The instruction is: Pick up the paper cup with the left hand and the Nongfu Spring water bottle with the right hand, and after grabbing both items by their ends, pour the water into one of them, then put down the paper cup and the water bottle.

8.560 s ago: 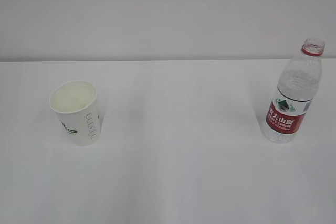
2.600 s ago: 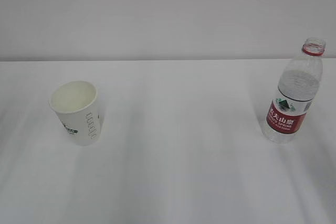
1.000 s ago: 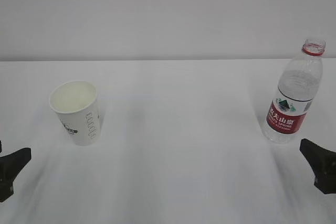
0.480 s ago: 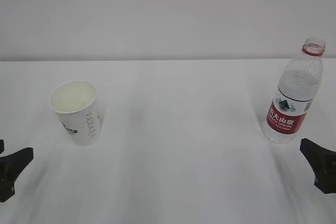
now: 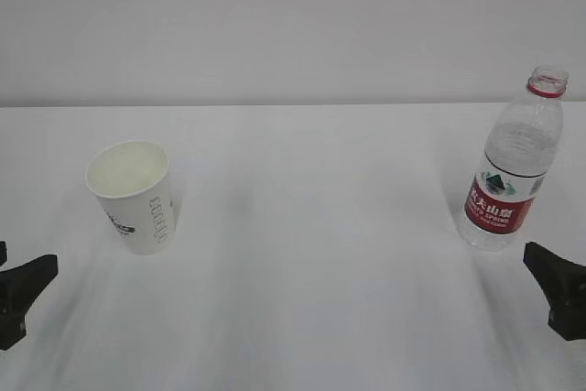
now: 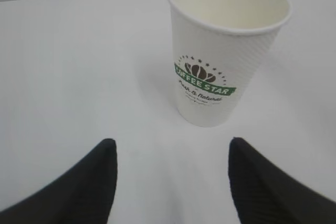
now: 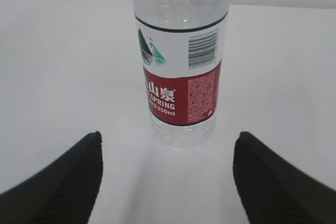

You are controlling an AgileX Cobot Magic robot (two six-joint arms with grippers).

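The left hand (image 6: 170, 179) sits low at the near left edge of the table (image 5: 311, 226), jaws spread wide and gripping nothing; its two dark fingertips (image 6: 86, 182) frame the paper cup (image 6: 223, 51) in the left wrist view, with a clear gap between them and the cup's base. The right hand (image 7: 168, 182) is likewise spread open and empty at the near right edge, its fingertips (image 7: 273, 182) either side of the Nongfu Spring water bottle (image 7: 181, 61), close to it but not touching.

The cup (image 5: 133, 194) stands upright on the left of the table, mouth open. The bottle (image 5: 513, 167) stands upright on the far right, uncapped, red label facing forward.

Compared with half a second ago, almost nothing differs: both hands (image 5: 23, 295) (image 5: 558, 290) hold the same spots and the same opening. A few seconds back, neither hand was in the exterior view; cup and bottle have not moved.
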